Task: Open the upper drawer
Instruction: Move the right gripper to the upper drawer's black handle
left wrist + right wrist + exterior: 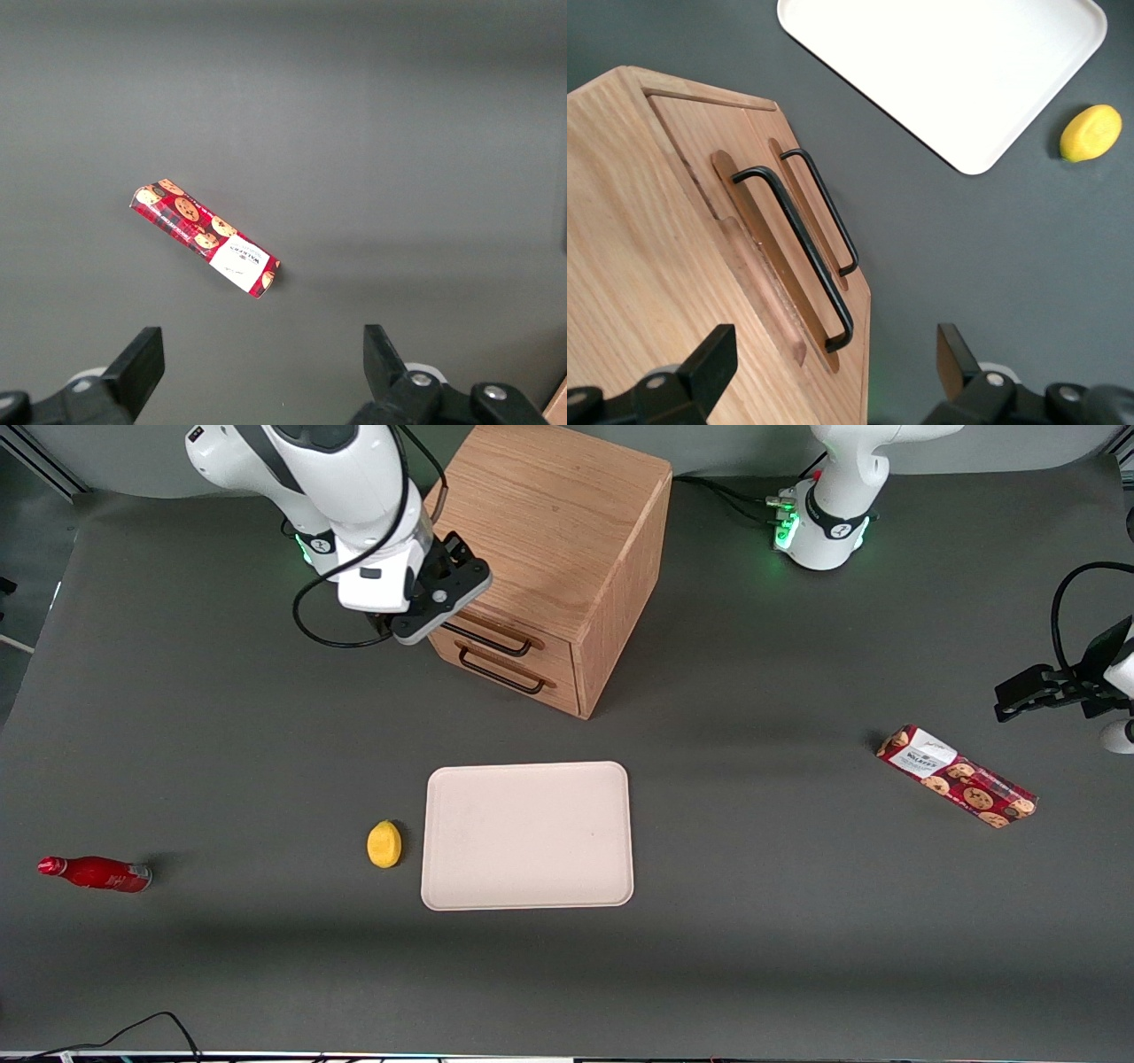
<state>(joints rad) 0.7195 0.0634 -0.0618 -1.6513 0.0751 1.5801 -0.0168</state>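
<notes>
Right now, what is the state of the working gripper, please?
Gripper: open, holding nothing; it is above the cabinet's front edge, with the upper drawer's handle well below its spread fingers, not yet gripped.

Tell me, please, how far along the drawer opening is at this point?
Done: the claw has been brought to the cabinet, open, above and in front of the drawer fronts. In hand: lining up on the upper drawer and its black handle, which it does not touch. Left: gripping the handle and pulling; the drawer sits shut, flush with the cabinet.
</notes>
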